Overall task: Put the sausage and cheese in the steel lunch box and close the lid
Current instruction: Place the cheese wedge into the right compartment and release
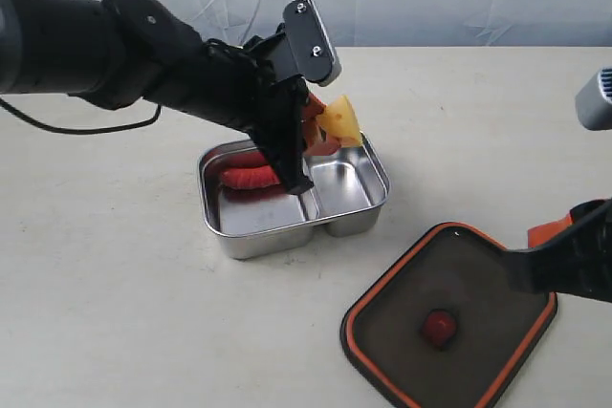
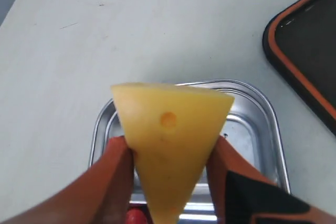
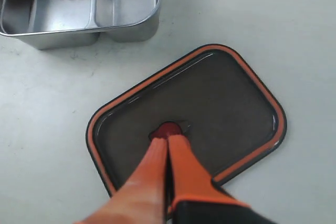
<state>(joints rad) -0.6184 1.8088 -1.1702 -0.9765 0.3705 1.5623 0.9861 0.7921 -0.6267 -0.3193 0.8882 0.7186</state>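
About halfway. Done with the sausage (image 1: 251,179): lying in the left compartment of the steel lunch box (image 1: 287,232). Holding the cheese (image 1: 340,120) clamped between left fingers (image 2: 113,177), above the far rim, not dropped yet. Right fingers (image 3: 152,166) pinched together over the lid (image 1: 449,274), off on the desk (image 1: 115,312), near right.

The exterior camera looked down over the pale table (image 1: 105,293) from mid-distance; both wrist cameras faced down close, all three sharing the shiny rectangular steel lunch box (image 1: 277,236) and dark orange-rimmed lid (image 1: 478,274)
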